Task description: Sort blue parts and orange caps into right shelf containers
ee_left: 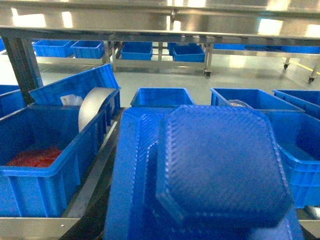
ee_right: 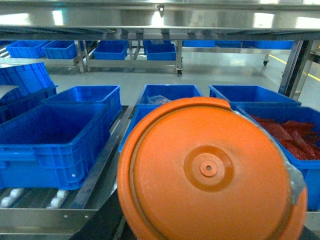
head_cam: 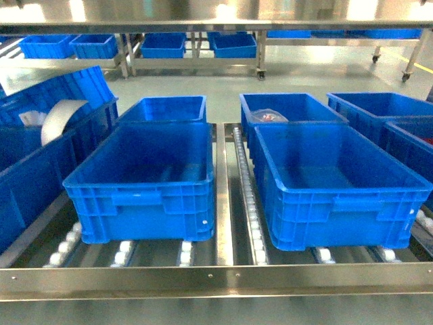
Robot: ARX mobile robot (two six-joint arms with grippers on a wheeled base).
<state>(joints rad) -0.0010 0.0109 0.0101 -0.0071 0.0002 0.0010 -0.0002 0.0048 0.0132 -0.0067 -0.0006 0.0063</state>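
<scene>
Grippers are hidden: jaw states cannot be told. Left wrist view fills with a blue part [ee_left: 220, 165], right with an orange cap [ee_right: 210, 172], above 2 crates [head_cam: 145, 179] [head_cam: 331, 183].

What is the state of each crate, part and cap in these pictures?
Front left crate: upright, looks empty.
Front right crate: upright, looks empty.
Rear right crate: holds a clear bag.
Tilted crate: leaning, not flat.
Blue part: close before the left wrist camera, grip hidden.
Orange cap: close before the right wrist camera, grip hidden.
</scene>
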